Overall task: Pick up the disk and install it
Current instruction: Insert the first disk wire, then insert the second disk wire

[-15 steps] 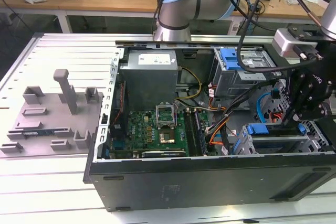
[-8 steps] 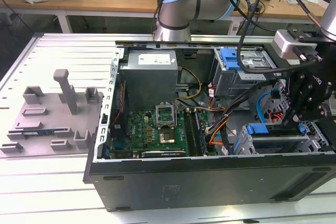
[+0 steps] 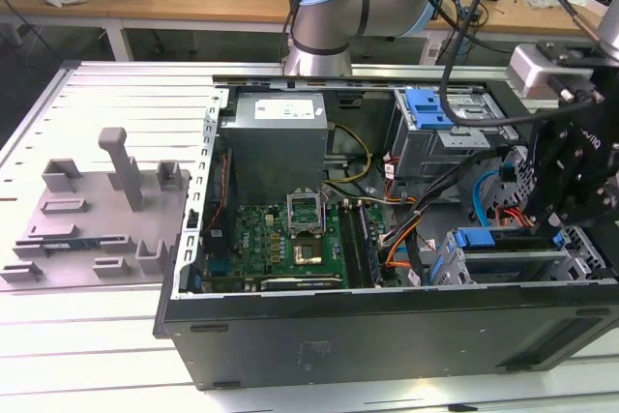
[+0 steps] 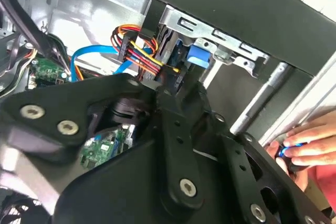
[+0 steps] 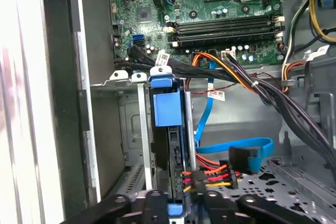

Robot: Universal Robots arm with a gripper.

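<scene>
The disk [image 5: 169,145] is seen standing on edge in the metal drive bay [image 5: 131,124] of the open computer case [image 3: 387,336], directly ahead of the gripper [image 5: 176,205], so installation appears largely done. Its blue carrier frame and a dark edge are shown. Whether the gripper is closed on the disk cannot be told. Orange-and-red cables [image 5: 210,174] lie just beside it.

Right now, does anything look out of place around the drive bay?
Yes. A person's hand is holding something small and blue by the case edge, close to the gripper. Inside, the disk sits upright in its bay with the blue cable's plug loose beside it.
</scene>
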